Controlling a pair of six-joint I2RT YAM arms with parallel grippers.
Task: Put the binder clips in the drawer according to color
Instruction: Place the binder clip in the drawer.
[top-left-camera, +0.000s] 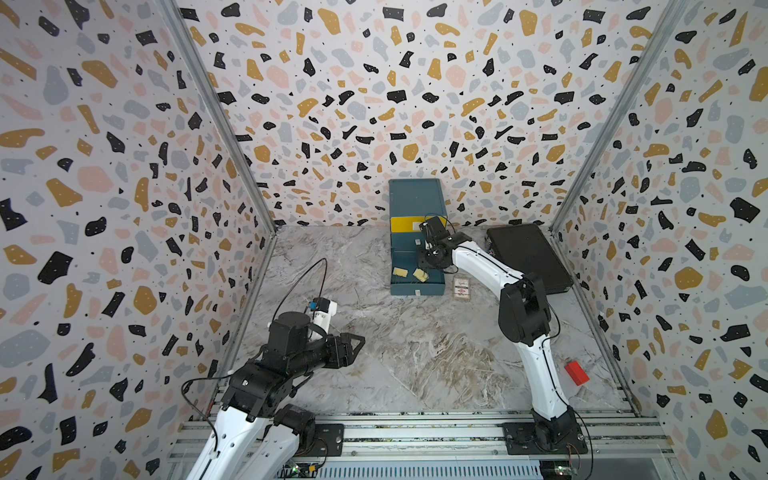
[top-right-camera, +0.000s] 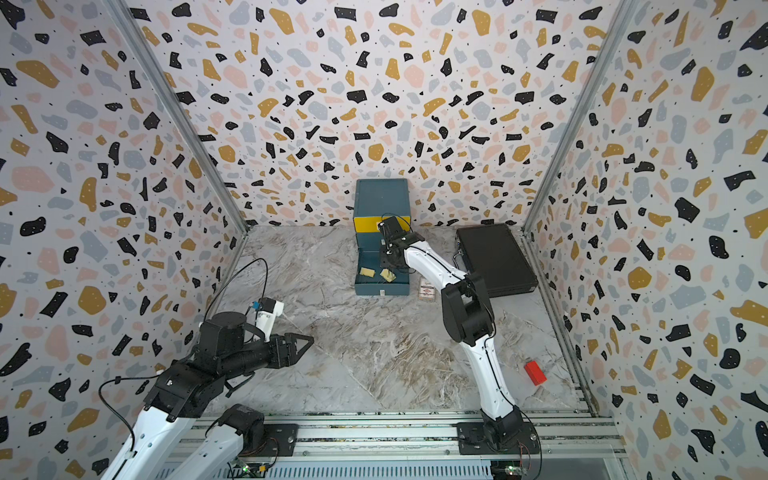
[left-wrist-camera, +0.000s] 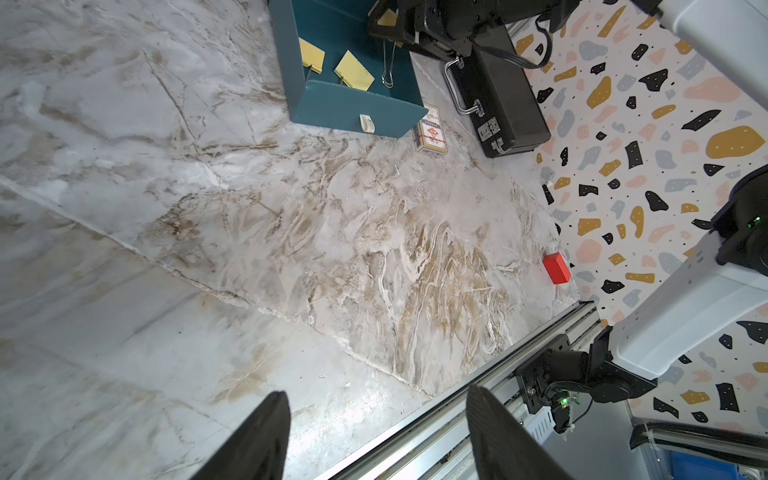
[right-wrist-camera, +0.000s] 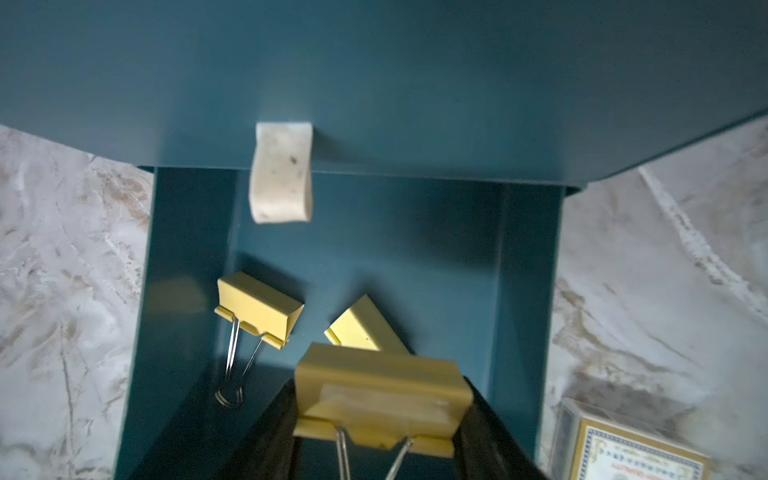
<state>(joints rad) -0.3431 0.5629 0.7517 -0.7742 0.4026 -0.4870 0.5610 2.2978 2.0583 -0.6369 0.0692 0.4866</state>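
The dark-teal drawer chest (top-left-camera: 415, 199) stands at the back wall with its lowest drawer (top-left-camera: 417, 287) pulled out. Two yellow binder clips (top-left-camera: 400, 272) (top-left-camera: 420, 274) lie in it, and the right wrist view shows them too (right-wrist-camera: 259, 307) (right-wrist-camera: 365, 326). My right gripper (right-wrist-camera: 380, 399) hangs over this drawer, shut on a third yellow binder clip (right-wrist-camera: 380, 390) whose wire handles point back toward the wrist. My left gripper (top-left-camera: 359, 340) hovers open over bare table at the near left, nothing between its fingers (left-wrist-camera: 270, 432). No pink or teal clips show.
A flat black briefcase (top-left-camera: 528, 257) lies right of the chest. A printed card packet (top-left-camera: 461, 289) sits beside the open drawer's front. A red block (top-left-camera: 577, 372) rests near the right wall. The yellow top drawer (top-left-camera: 405, 224) is closed.
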